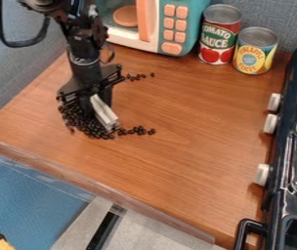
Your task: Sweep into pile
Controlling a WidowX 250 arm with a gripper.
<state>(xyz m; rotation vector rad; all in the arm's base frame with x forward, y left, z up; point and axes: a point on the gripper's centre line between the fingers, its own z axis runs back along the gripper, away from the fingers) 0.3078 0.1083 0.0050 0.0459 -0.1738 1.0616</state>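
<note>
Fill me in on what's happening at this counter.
A black robot arm has its gripper down at a heap of small dark beans on the wooden counter, with a pale strip slanting down from it to the heap's edge. The job is sweeping them into a pile. Most lie in that heap, but a short trail runs off to its right in the picture, and a few stragglers sit nearer the toy microwave.

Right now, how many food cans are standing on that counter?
2. The red-and-green can stands at the back of the wooden counter, beside the toy microwave; the yellow-and-blue can stands just right of it in the picture, nearer the toy stove.
</note>
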